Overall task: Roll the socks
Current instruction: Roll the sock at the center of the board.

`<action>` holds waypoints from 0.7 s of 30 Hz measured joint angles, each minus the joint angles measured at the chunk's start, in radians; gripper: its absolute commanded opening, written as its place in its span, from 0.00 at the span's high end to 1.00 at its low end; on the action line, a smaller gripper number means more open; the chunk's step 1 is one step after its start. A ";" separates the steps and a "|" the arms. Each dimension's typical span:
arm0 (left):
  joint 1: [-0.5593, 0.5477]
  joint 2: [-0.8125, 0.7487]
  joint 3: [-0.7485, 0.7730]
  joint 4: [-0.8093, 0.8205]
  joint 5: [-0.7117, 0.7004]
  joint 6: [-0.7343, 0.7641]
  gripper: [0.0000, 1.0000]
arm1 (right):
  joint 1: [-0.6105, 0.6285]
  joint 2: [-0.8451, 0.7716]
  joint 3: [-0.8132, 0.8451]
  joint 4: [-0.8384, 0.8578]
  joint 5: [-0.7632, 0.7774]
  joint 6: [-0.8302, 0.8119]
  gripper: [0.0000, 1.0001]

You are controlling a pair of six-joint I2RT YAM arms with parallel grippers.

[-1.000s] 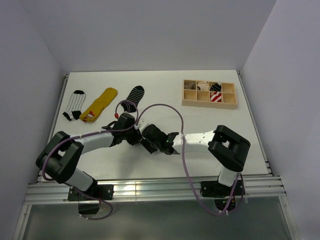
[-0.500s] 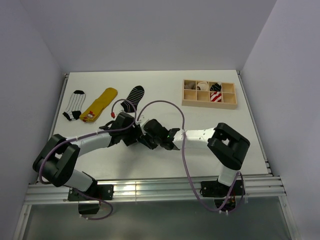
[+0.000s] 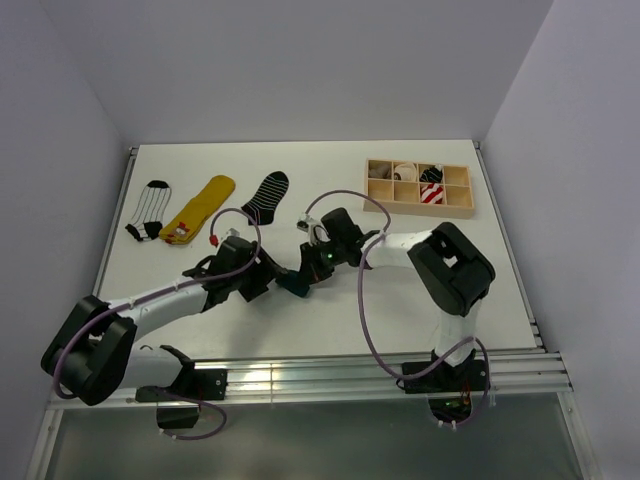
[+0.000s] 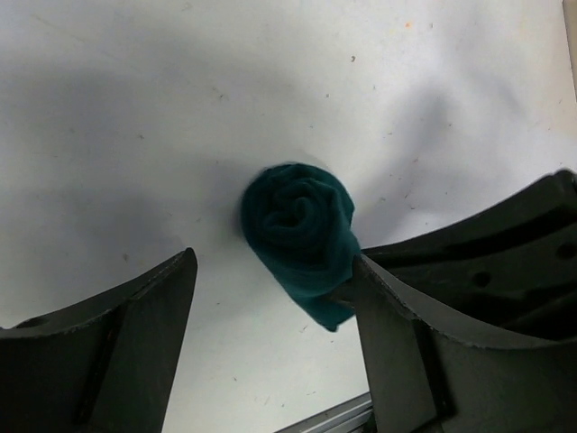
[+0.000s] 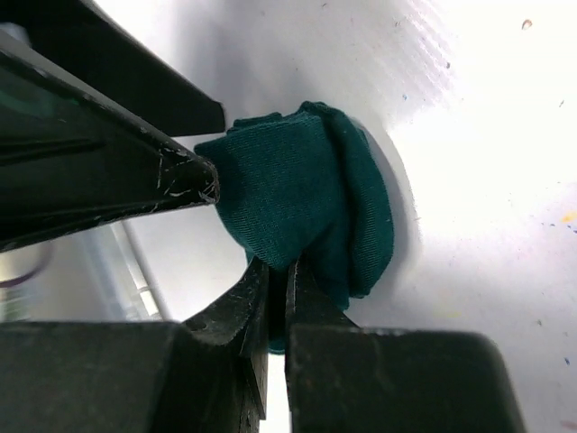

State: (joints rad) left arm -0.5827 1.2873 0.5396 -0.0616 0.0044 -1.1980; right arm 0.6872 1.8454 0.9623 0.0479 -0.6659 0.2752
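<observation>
A dark green sock point(image 4: 302, 236), rolled into a tight bundle, lies on the white table point(image 3: 420, 290). My right gripper point(image 5: 279, 271) is shut on a fold at the roll's edge point(image 5: 302, 194). My left gripper point(image 4: 275, 263) is open, its jaws wide apart on either side of the roll, the right-hand finger close against it. From above, the two grippers meet at the sock point(image 3: 293, 284), the left gripper point(image 3: 268, 280) coming from the left and the right gripper point(image 3: 306, 269) from the right. A black sock with thin white stripes point(image 3: 268, 195) lies flat farther back.
A white sock with black stripes point(image 3: 150, 210) and a yellow sock point(image 3: 200, 208) lie flat at the back left. A wooden compartment box point(image 3: 372, 207) at the back right holds rolled socks, one red-and-white point(image 3: 432, 193). Cables loop over both arms.
My left gripper has opened and drawn back toward the lower left. The right gripper has shut on the green roll, and its wrist has swung up and to the right.
</observation>
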 measured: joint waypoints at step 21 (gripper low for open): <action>-0.005 0.183 -0.028 0.232 0.085 -0.046 0.75 | -0.109 0.172 0.027 0.047 -0.386 0.180 0.93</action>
State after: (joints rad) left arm -0.5877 1.4704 0.5114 0.1699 0.0898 -1.2442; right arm 0.5781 2.0178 0.9897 0.0948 -1.0523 0.4557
